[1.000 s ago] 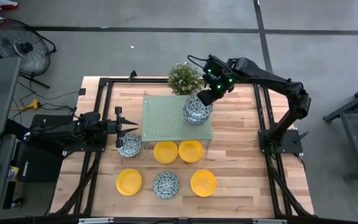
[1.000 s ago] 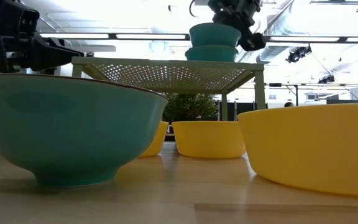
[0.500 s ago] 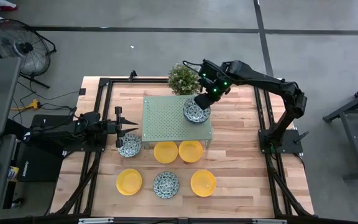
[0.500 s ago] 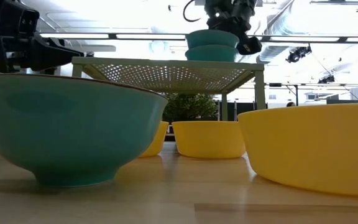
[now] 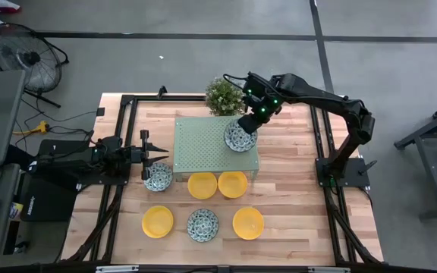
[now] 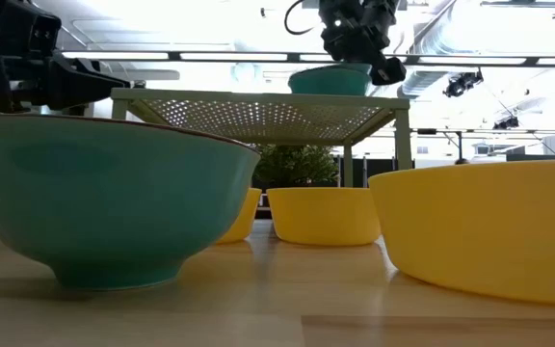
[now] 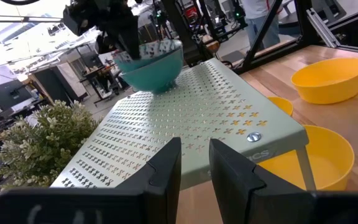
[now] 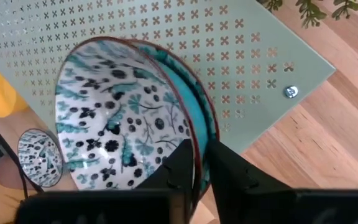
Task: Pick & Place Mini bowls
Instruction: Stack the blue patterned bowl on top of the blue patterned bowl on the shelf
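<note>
From above, the right gripper [image 5: 250, 119] sits over the far right corner of the green perforated shelf [image 5: 203, 144], its fingers clamped on the rim of a patterned bowl [image 5: 239, 137] nested in a second one there. Off the shelf's near edge stand two yellow bowls [image 5: 202, 185], with another patterned bowl [image 5: 158, 177] near its left corner, under the left gripper [image 5: 152, 155], which waits with fingers slightly parted. In the low view, the stacked bowls [image 6: 330, 81] rest on top of the shelf [image 6: 258, 104]. The left wrist view shows the potted plant [image 7: 42, 140] beside the shelf. The right wrist view shows one finger inside the patterned bowl [image 8: 120, 124] and one outside, pinching its wall.
</note>
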Available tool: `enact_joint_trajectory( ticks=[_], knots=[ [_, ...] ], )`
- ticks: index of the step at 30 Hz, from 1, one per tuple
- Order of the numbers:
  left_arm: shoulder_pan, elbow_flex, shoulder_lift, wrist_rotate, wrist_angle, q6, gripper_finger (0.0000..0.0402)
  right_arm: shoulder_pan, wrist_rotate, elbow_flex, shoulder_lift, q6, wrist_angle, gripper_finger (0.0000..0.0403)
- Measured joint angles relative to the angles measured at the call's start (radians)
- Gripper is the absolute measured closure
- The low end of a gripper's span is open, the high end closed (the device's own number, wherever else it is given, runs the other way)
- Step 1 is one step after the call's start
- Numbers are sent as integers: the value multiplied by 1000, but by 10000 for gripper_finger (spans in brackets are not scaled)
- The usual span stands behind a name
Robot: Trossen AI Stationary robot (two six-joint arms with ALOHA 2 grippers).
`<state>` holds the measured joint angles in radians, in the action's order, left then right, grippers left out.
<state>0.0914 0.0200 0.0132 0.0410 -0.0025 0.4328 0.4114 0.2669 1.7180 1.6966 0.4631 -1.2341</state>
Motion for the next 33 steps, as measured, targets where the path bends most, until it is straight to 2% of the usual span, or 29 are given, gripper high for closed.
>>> enact_joint_trajectory(
  ticks=[8, 13, 33],
  knots=[
    [0, 0, 0, 0, 0, 0, 323, 0, 4, 0, 0, 1, 1, 307],
    [0, 0, 0, 0, 0, 0, 323, 1, 7, 0, -1, 0, 5, 286],
    [0, 0, 0, 0, 0, 0, 323, 64, 110, 3, -20, -26, 10, 284]
  ],
)
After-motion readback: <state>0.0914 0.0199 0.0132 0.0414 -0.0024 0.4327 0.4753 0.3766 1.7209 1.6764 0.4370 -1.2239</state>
